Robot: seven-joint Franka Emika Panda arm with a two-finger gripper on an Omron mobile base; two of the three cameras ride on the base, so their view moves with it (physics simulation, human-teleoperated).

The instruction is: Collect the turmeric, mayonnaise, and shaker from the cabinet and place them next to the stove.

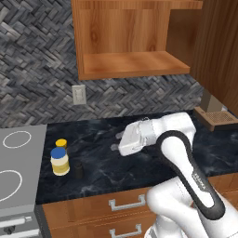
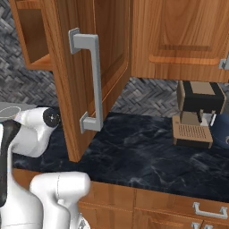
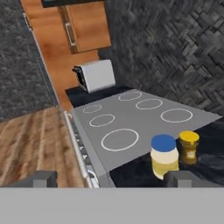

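Mayonnaise (image 1: 60, 161): cream-white rounded jar, blue lid, pale yellow label, upright on black marbled counter just beside stove (image 1: 18, 172).
Turmeric (image 1: 61, 143): small jar, yellow lid, brownish-yellow body, upright, just behind mayonnaise, near stove edge.
Shaker (image 1: 79, 170): tiny near-black bottle shape, upright, just right of mayonnaise.
Stove: flat grey cooktop, white burner rings.
Cabinet (image 1: 135, 42): reddish-brown wood wall unit, door open.

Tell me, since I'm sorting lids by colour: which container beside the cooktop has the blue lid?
The mayonnaise, the cream-white jar. The turmeric behind it has a yellow lid; the shaker is near-black.
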